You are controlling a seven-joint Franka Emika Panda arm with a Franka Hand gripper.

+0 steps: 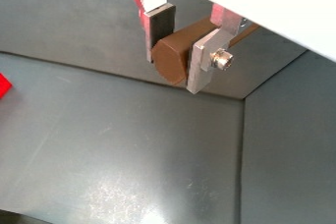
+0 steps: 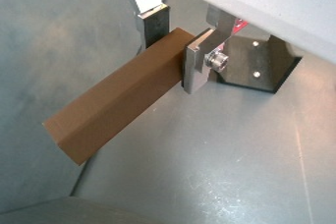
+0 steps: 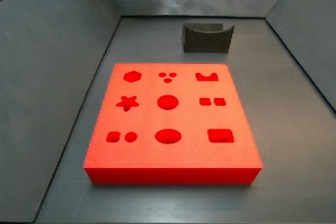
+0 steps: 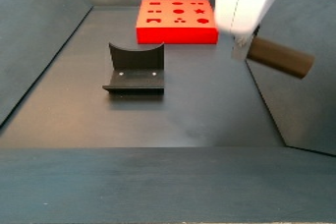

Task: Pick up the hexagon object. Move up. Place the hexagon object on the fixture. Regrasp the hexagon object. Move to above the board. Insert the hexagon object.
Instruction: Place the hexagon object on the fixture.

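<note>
The hexagon object is a long brown peg held level between the fingers of my gripper, which is shut on one end of it. In a wrist view its hexagonal end face shows between the pads. A side view shows the gripper raised above the floor at the right wall, with the peg sticking out sideways. The dark fixture stands on the floor to its left, also seen behind the fingers. The red board lies flat, apart from the gripper.
Grey walls enclose the work floor on all sides. The fixture stands behind the board's far edge. A corner of the board shows at the edge of a wrist view.
</note>
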